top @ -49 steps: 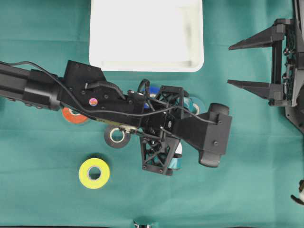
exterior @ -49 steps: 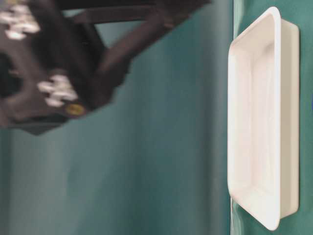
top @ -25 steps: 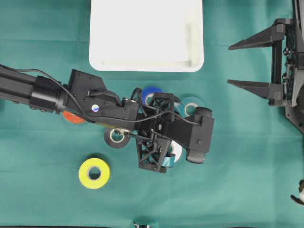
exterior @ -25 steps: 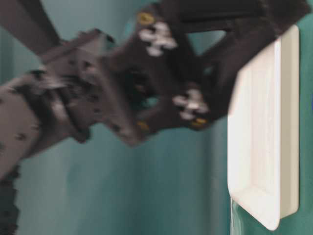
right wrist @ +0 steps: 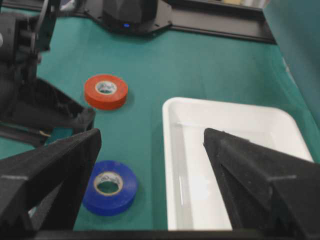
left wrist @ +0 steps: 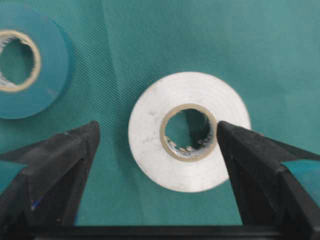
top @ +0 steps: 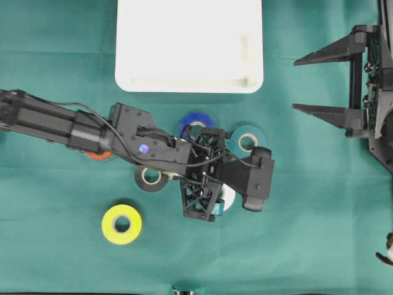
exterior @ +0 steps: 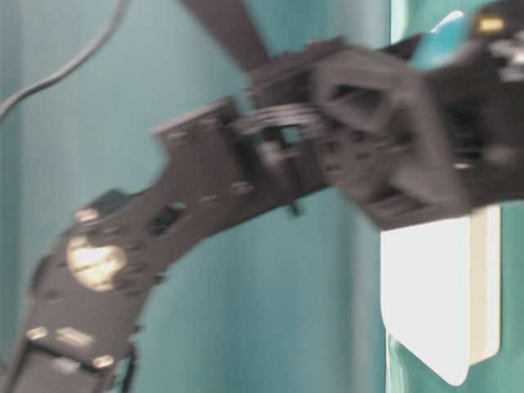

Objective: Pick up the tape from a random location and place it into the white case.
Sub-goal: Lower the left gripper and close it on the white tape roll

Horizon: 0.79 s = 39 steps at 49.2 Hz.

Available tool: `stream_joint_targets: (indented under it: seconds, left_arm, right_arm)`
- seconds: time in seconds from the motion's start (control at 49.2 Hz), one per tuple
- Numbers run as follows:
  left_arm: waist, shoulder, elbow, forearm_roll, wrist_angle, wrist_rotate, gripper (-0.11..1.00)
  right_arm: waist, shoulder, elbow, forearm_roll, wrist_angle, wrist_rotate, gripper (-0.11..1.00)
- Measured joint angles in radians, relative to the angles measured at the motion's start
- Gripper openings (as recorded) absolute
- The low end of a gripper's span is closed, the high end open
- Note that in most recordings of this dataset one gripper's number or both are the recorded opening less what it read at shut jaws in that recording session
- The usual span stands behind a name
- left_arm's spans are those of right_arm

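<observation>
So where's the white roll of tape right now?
In the left wrist view the white tape roll lies flat on the green cloth between the open left gripper fingers, right of a teal roll.

overhead straight down, wrist views close, oblique

white tape [left wrist: 189, 131], teal cloth [left wrist: 165, 40], white case [top: 188, 44]

Right gripper [right wrist: 150, 150] fingers [right wrist: 55, 170] frame bottom of view, spread wide, nothing between them; green cloth [right wrist: 200, 65] covers table; white case [right wrist: 235, 165] lies right of centre, rim raised, corners rounded, inside bare; blue tape roll [right wrist: 110, 187] flat on cloth just left of case; orange tape roll [right wrist: 105, 91] flat farther back, well apart from blue; black left arm [right wrist: 30, 100] fills left edge; black base with small blue light [right wrist: 132, 17] at top.
</observation>
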Motion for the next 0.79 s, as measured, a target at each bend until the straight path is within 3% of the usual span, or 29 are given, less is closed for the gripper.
stream_joint_targets:
  seconds: [0.793]
  left_arm:
    - [0.008, 0.095, 0.009, 0.000, -0.028, -0.003, 1.00]
  right_arm:
    - [-0.002, 0.021, 0.000, -0.002, 0.000, -0.002, 0.92]
